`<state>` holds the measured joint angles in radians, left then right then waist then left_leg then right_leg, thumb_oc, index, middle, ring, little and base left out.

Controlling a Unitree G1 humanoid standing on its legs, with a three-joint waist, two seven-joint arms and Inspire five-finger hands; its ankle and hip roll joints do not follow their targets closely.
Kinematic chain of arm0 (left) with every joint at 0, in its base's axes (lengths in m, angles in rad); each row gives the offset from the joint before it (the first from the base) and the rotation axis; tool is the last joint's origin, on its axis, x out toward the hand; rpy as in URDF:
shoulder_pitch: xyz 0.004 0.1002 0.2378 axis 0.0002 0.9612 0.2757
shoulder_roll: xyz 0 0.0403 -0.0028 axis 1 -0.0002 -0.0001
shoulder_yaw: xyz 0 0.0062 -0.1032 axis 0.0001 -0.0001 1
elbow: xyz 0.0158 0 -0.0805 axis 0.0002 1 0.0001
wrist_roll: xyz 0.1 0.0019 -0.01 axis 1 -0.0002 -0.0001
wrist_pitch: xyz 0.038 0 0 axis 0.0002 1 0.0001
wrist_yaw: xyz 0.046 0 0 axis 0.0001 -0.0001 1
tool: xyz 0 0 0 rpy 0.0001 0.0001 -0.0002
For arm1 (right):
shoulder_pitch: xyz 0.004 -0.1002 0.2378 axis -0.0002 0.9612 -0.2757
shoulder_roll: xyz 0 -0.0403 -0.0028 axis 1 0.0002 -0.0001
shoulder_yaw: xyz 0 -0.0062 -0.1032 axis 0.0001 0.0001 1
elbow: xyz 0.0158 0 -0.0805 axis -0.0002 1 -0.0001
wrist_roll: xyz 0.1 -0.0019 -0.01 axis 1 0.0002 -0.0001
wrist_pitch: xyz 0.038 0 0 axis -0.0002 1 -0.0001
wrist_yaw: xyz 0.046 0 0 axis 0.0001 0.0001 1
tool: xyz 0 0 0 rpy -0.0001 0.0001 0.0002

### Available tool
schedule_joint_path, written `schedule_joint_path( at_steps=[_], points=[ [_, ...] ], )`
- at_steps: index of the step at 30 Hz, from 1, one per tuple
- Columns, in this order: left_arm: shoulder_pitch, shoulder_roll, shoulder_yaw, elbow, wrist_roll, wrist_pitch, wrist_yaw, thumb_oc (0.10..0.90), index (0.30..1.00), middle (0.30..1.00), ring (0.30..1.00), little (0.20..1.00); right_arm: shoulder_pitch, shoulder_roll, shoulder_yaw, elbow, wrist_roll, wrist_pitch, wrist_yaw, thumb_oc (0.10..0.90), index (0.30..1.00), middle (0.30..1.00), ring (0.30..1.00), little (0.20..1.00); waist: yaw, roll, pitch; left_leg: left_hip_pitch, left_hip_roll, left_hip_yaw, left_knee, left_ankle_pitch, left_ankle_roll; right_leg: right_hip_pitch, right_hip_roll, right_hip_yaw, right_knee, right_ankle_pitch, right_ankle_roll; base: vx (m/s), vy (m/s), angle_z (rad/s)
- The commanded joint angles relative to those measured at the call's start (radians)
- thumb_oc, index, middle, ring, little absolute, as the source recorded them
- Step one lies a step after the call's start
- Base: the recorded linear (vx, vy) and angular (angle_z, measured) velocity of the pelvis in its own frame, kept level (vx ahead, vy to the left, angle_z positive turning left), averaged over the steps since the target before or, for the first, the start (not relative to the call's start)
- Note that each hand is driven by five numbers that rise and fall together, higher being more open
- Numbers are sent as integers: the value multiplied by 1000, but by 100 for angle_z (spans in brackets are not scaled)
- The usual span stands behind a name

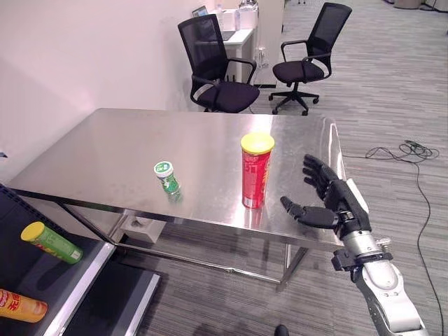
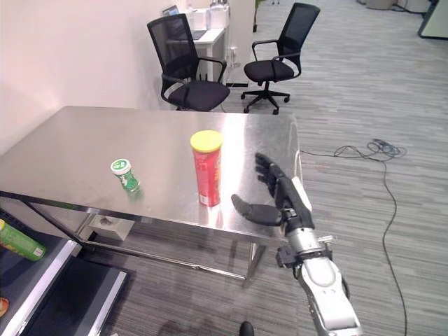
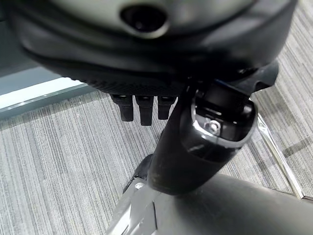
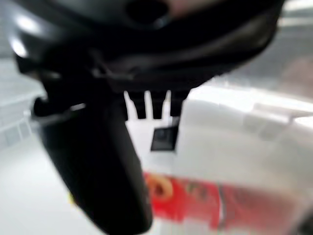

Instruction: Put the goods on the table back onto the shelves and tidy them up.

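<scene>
At the far left, below the table's near edge, a dark shelf (image 1: 91,269) holds a green canister with a yellow lid (image 1: 52,242) lying on its side, and an orange canister (image 1: 21,306) lies lower down on the same rack. Next comes the steel table (image 1: 140,150), with a small green bottle with a white cap (image 1: 167,180) standing near its front edge. Just right of it, well apart, a tall red canister with a yellow lid (image 1: 256,171) stands upright. Right of that canister, the right hand (image 1: 329,199) hovers over the table's front corner, near the canister but not touching it, fingers spread and thumb held apart, holding nothing. Beyond the table two black office chairs (image 1: 217,66) stand on the grey carpet by a white desk (image 1: 234,35). On the left wrist view, the left hand (image 3: 142,105) hangs above the carpet, fingers straight and apart from the thumb, empty.
</scene>
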<state>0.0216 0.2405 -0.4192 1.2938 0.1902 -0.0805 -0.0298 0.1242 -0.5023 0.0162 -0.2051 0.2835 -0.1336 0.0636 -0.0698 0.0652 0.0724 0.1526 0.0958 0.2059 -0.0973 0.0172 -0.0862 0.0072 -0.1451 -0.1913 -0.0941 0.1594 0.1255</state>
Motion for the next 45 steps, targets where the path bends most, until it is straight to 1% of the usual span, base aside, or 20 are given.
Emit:
schedule_joint_path(
  at_steps=[1, 12, 19, 24, 35, 45],
  points=[
    [-76, -140, -16, 20, 14, -77, -37, 800, 900, 900, 900, 900, -96, -19, -45, -106, 23, -76, -8, 800, 900, 900, 900, 900, 2, -25, -30, 4, -38, 2, 10, -119, 48, -51, 8, -26, 16, -46, 6, 0, 0, 0],
    [-57, -138, 5, 24, 0, -80, -21, 800, 900, 900, 900, 900, -118, 9, -46, -107, 23, -88, -39, 800, 900, 900, 900, 900, 9, -24, -30, 4, -37, 13, 10, -117, 50, -58, 10, -17, 11, -39, 7, -1, -2, -1],
    [-43, -131, 16, 21, -8, -80, -18, 800, 900, 900, 900, 900, -112, 19, -18, -124, 54, -94, -19, 800, 900, 900, 900, 900, 16, -28, -34, 8, -25, 7, 10, -116, 44, -43, 16, -23, 9, -50, 3, 11, -14, 0],
    [-42, -130, 21, 23, -9, -77, -13, 800, 900, 900, 900, 900, -105, 19, -11, -125, 50, -94, -19, 800, 900, 900, 900, 900, 17, -30, -35, 11, -21, 6, 10, -116, 40, -39, 19, -28, 10, -56, 2, 5, -3, 1],
    [-31, -127, 29, 24, -15, -73, -5, 800, 900, 900, 900, 900, -99, 38, -53, -121, 19, -103, -59, 800, 900, 900, 900, 900, 23, -30, -39, 20, -9, 0, 10, -117, 36, -22, 25, -39, 13, -70, -5, 24, -5, 8],
    [-23, -130, 27, 26, -20, -72, -6, 800, 900, 900, 900, 900, -65, 50, -64, -119, 2, -97, -65, 800, 900, 900, 900, 900, 21, -31, -39, 26, -7, -1, 10, -120, 35, -14, 29, -40, 12, -74, -7, 0, 0, 0]
  ],
)
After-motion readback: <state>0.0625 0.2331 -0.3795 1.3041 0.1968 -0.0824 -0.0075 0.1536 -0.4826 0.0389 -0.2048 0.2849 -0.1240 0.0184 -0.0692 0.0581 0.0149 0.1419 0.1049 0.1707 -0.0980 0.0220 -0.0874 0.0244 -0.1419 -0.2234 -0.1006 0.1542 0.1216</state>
